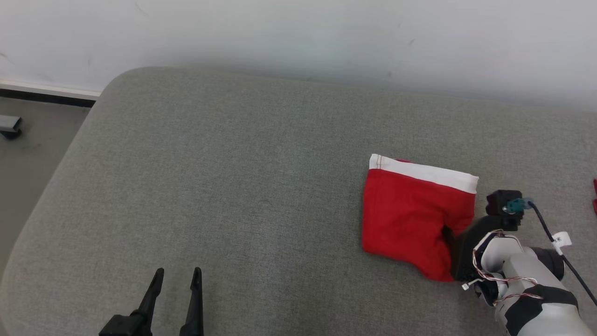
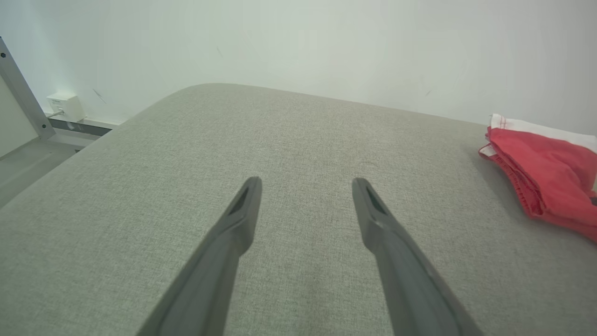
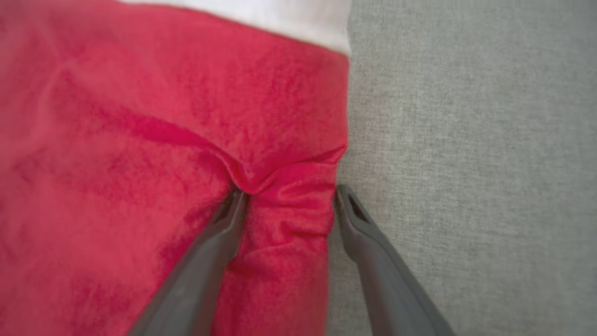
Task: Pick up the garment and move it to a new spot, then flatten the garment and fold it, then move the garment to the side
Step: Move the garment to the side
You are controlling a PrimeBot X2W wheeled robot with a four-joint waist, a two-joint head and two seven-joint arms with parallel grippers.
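Observation:
The garment (image 1: 406, 214) is red with a white waistband and lies folded on the right part of the grey cushion (image 1: 233, 186). My right gripper (image 3: 289, 193) points down at the garment's right edge, open. One finger (image 3: 219, 233) presses into the red cloth, the other sits at the cloth's border, and a raised ridge of fabric lies between them. In the head view its wrist (image 1: 503, 252) covers the garment's lower right corner. My left gripper (image 1: 178, 273) is open over bare cushion near the front left, far from the garment (image 2: 550, 172); nothing is between its fingers (image 2: 242, 210).
A pale wall (image 1: 298, 37) runs along the cushion's far edge. The cushion's rounded left edge drops to the floor (image 1: 32, 154). A small red item (image 1: 595, 196) shows at the far right. A wall socket (image 2: 60, 105) and a metal strut (image 2: 18, 88) stand at the left.

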